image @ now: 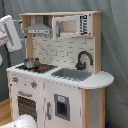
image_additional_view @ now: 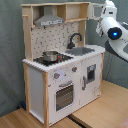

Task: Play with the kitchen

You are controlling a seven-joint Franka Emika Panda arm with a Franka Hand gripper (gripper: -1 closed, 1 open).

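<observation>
The kitchen is a white and light-wood toy unit that stands in the middle of both exterior views. It has a grey hood, a steel pot on the stovetop, a black faucet over the sink, and an oven door. In the first exterior view my gripper hangs off the kitchen's left side at hood height, touching nothing. In the second exterior view the kitchen shows the pot and faucet, and my gripper sits by its upper right corner.
The upper shelf beside the hood is empty, its toy microwave door open. My white arm with a blue light reaches in from the second exterior view's right. A wooden table lies in front, and a grey curtain hangs behind.
</observation>
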